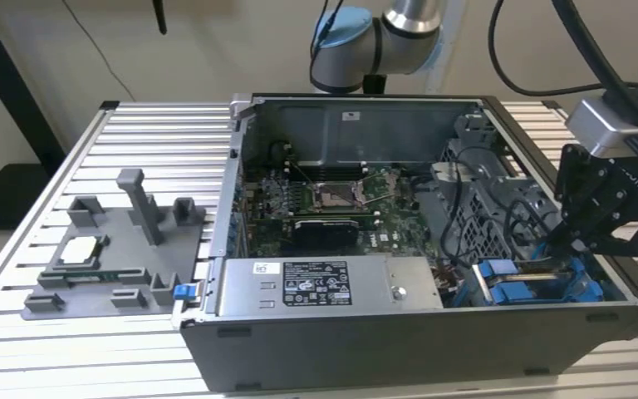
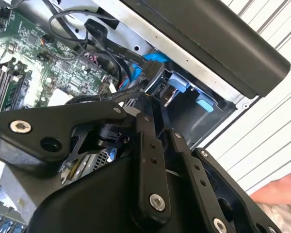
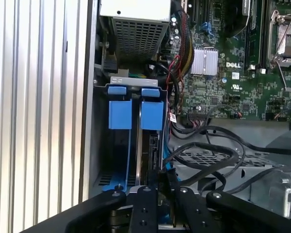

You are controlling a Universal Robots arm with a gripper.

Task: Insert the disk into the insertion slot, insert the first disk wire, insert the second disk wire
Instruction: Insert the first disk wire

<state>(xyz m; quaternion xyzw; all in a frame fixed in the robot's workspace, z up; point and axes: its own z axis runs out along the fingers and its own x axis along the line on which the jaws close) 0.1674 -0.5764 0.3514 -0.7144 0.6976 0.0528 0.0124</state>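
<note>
The insertion slot (image 1: 515, 288) is the drive bay with blue tabs in the case's corner, at the exterior view's right, also seen in both wrist views (image 3: 120, 115) (image 2: 206, 104). Under the blue tab nearer the motherboard, a thin grey edge (image 3: 144, 145) stands in the bay; it looks like the disk on edge, mostly hidden. My gripper (image 1: 568, 245) (image 3: 161, 188) (image 2: 153, 103) reaches down into the bay's end. Its fingers (image 3: 145, 206) are drawn close on the dark end of a disk wire. A blue wire (image 3: 163, 158) (image 2: 153, 60) runs beside it.
The open case sits on a slatted metal table (image 1: 153, 125). A grey box with a sticker (image 1: 319, 287) lies beside the bay, with the motherboard (image 1: 331, 199) behind it. Loose black cables (image 3: 208, 150) loop over a perforated cage. A grey fixture (image 1: 109, 258) stands at the exterior view's left.
</note>
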